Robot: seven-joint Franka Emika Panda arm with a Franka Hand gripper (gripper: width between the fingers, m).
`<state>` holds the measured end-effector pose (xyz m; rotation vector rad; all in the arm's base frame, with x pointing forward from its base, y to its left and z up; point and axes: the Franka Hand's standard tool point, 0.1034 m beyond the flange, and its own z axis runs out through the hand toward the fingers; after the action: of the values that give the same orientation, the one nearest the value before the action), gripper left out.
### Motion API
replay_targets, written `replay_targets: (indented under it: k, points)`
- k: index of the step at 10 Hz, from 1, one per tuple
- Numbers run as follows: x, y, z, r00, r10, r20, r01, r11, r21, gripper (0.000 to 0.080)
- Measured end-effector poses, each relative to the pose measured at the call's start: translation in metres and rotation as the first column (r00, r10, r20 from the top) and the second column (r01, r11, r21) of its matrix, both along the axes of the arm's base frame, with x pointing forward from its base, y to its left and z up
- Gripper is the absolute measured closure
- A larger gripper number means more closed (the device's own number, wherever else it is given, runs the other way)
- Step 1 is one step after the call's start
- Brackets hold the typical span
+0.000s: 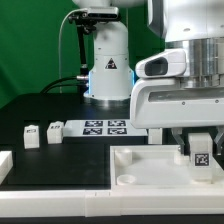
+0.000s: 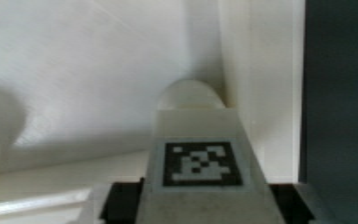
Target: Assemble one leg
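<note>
Exterior view pretty much tells the story: the arm's two-finger gripper (image 1: 199,142) is closed around a small white stubby leg (image 1: 200,154) with a black-and-white square tag on its face. It holds the leg on the big flat white square panel (image 1: 150,165), near the panel's corner on the exterior view's right.

So the pick-up part looks done. What's left, judging from this, is screwing the leg down into its corner socket and seating it properly.

The wrist view shows the leg (image 2: 201,125) pinched between the dark fingers (image 2: 130,200), tag facing the camera and rounded end pointing down at the white panel surface (image 2: 87,60). How far that end is already screwed into its hole, nobody could tell from these shots. The round sockets (image 1: 127,180) at the panel's two corners on the exterior view's left are in plain sight, and they look empty.

Off on the exterior view's left, two more small white tagged blocks (image 1: 32,136) sit on the black table (image 1: 40,105), beside the marker board (image 1: 105,127). Rough call: about halfway, with the fiddly screwing-in bit to go.
</note>
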<state>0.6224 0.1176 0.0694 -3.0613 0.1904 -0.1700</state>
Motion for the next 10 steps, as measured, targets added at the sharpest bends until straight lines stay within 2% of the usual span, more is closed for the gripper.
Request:
replay_targets:
  k: [2, 4, 7, 9, 10]
  points:
    - [0.0013, -0.0003, -0.0004, 0.97, -0.241, 0.002, 0.241, 0.97, 0.032, 0.0509]
    - [-0.0004, -0.0004, -0.0008, 0.854, -0.519, -0.02, 0.519, 0.852, 0.068, 0.0509]
    - [-0.001, -0.0015, -0.001, 0.61, -0.788, -0.084, 0.792, 0.602, 0.097, 0.0509]
    - [-0.0019, 0.0008, -0.0016, 0.333, -0.932, -0.145, 0.942, 0.321, 0.101, 0.0509]
    - [-0.0019, 0.0014, -0.0016, 0.253, -0.954, -0.161, 0.966, 0.239, 0.099, 0.0508]
